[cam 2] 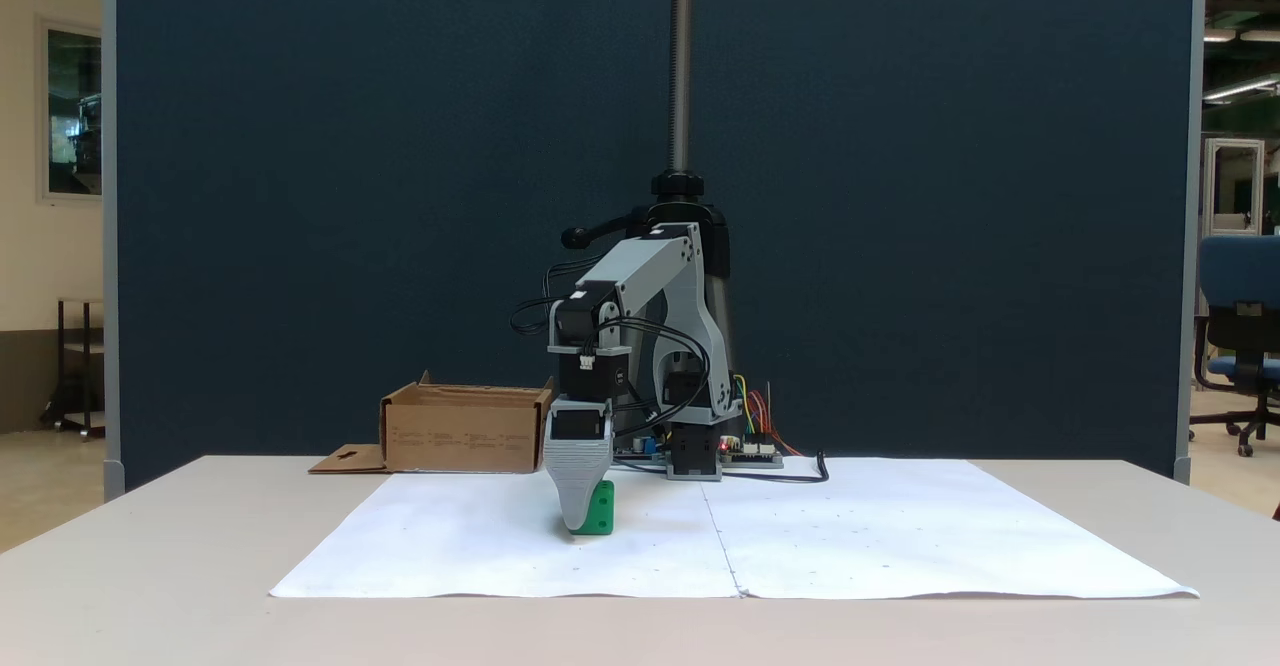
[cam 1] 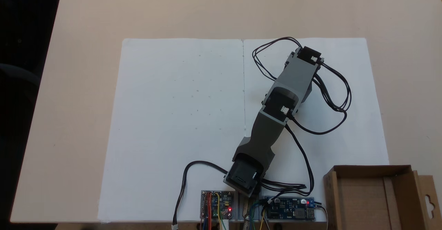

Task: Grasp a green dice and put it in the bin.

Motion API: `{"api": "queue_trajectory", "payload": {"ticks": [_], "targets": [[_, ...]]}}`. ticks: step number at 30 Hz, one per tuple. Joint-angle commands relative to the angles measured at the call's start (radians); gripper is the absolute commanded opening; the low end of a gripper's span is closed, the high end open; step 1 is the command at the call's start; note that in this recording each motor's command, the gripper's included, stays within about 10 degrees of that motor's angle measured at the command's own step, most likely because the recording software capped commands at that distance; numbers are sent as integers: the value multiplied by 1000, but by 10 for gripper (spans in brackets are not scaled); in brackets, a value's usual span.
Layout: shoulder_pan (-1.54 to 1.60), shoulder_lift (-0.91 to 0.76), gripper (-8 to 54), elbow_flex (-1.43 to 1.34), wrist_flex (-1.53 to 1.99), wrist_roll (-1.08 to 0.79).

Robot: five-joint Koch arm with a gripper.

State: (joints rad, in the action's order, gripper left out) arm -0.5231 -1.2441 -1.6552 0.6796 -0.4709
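In a fixed view looking down from above, the grey arm [cam 1: 276, 109] reaches out from its base at the bottom edge, slanting up and to the right over white paper [cam 1: 179, 119] laid on the tabletop [cam 1: 86, 16]. Black cables [cam 1: 331, 95] loop off its far end. The bin [cam 1: 373, 199], a brown cardboard box, sits at the lower right corner, beside two circuit boards [cam 1: 217, 205] with red lights.

In a fixed view from the front at table height, the arm bends down so the jaws [cam 2: 582, 518] reach the paper. The green dice [cam 2: 601, 508] rests on the paper, touching the right side of the grey finger [cam 2: 578, 476]. Only that one finger shows, so whether the jaws are spread or pinching the dice cannot be told. The bin [cam 2: 460, 431] stands well behind, to the left.
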Motion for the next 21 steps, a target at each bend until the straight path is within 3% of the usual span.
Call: {"api": "queue_trajectory", "payload": {"ticks": [1,21], "targets": [[-11,-15,396,32,-20,-63],[-3,12,365,31,-21,-63]]}}
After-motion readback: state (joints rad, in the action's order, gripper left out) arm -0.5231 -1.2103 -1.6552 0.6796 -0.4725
